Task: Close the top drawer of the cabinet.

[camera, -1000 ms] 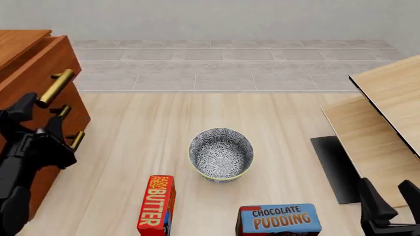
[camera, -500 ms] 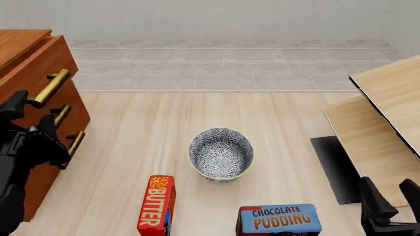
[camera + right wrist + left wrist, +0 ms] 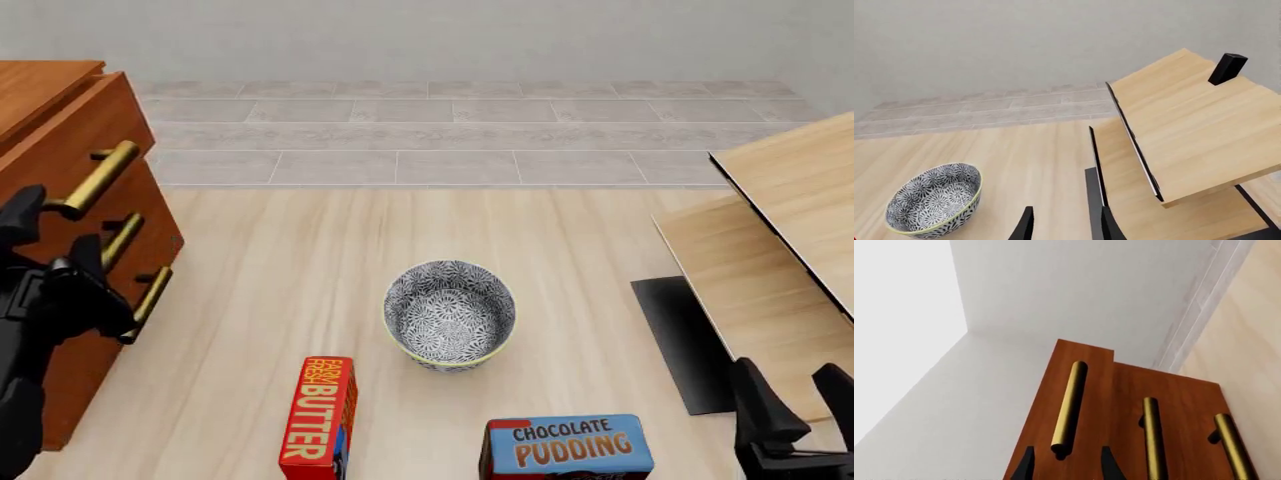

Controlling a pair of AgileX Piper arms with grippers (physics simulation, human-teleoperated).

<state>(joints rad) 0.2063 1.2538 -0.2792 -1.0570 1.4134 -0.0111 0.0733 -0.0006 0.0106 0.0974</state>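
The reddish-brown cabinet (image 3: 40,85) stands at the left. Its top drawer (image 3: 80,135) has a brass bar handle (image 3: 94,180) and juts out a little past the two lower drawers (image 3: 1181,395). My left gripper (image 3: 51,245) is open at the near end of that handle. In the left wrist view the handle (image 3: 1069,407) ends between my two black fingertips (image 3: 1026,466), with the top drawer front (image 3: 1087,375) behind it. I cannot tell whether they touch it. My right gripper (image 3: 797,400) is open and empty at the near right, also seen in the right wrist view (image 3: 1066,226).
A patterned bowl (image 3: 450,315) sits mid-table. A red butter box (image 3: 318,420) and a blue chocolate pudding box (image 3: 567,448) stand near the front edge. A pale wooden slanted structure (image 3: 787,230) and a black mat (image 3: 674,335) are at the right.
My left gripper has moved left against the top drawer. The drawer front and its handle have shifted left, into the cabinet. The right arm has not moved.
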